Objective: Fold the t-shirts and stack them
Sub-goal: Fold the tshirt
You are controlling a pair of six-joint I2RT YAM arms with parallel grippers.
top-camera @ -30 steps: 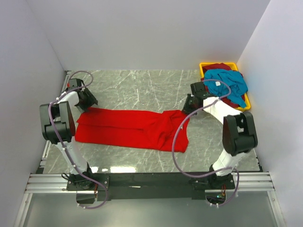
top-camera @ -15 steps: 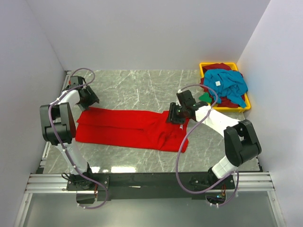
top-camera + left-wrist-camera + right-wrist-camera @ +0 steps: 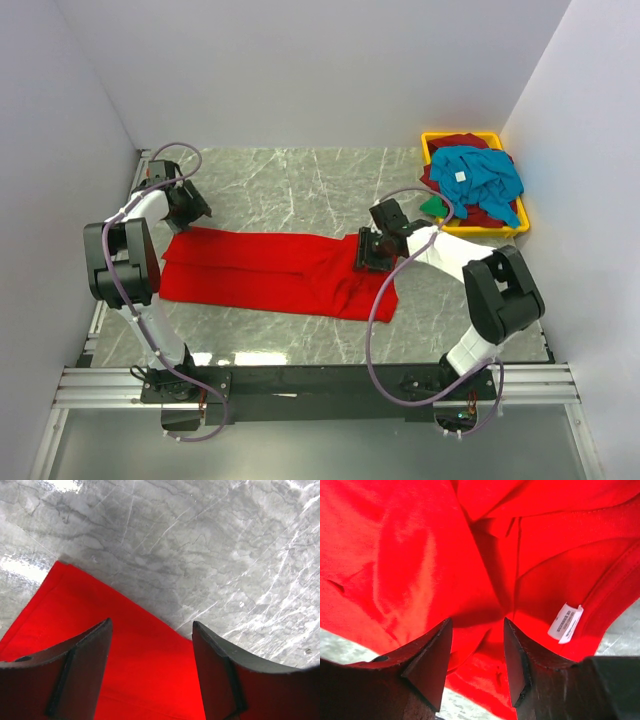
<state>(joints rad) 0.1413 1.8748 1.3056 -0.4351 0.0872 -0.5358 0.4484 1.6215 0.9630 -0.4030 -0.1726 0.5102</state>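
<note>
A bright red t-shirt (image 3: 275, 270) lies folded into a long strip across the marble table. My left gripper (image 3: 188, 208) hovers open over its far-left corner; the red cloth (image 3: 125, 670) shows between the spread fingers (image 3: 85, 665), untouched. My right gripper (image 3: 366, 250) stands open just above the bunched right end of the shirt (image 3: 420, 565), near its collar and white tag (image 3: 565, 622), with nothing pinched. A teal-blue t-shirt (image 3: 480, 178) with a white tag lies on top of dark maroon (image 3: 462, 141) and green (image 3: 432, 206) ones in the bin.
The yellow bin (image 3: 432, 140) stands at the back right corner against the right wall. White walls close in the table on three sides. Bare grey marble (image 3: 290, 185) lies behind the shirt, and a metal rail (image 3: 320, 385) runs along the near edge.
My right gripper has swung left from beside the bin to over the red shirt's right end, and its jaws have opened wider. The left gripper has barely moved.
</note>
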